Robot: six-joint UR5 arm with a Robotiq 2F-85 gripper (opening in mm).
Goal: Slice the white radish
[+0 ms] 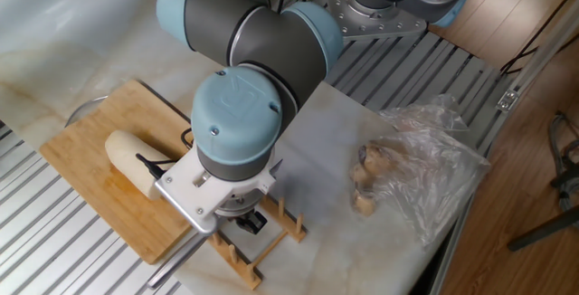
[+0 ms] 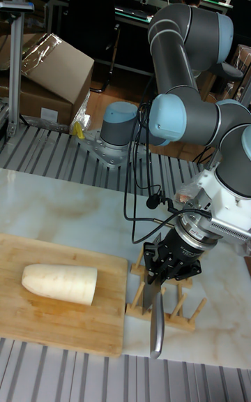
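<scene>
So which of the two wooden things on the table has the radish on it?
The flat bamboo cutting board, where the white radish lies on its side. The other, a slatted wooden rack, sits beside it under the pincer.

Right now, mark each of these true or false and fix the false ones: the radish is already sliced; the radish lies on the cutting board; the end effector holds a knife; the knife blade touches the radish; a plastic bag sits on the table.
1. The radish is already sliced: false. It lies whole, with no discs beside it.
2. The radish lies on the cutting board: true.
3. The end effector holds a knife: true.
4. The knife blade touches the radish: false. It hangs over the wooden rack, clear of the board.
5. A plastic bag sits on the table: true.
</scene>
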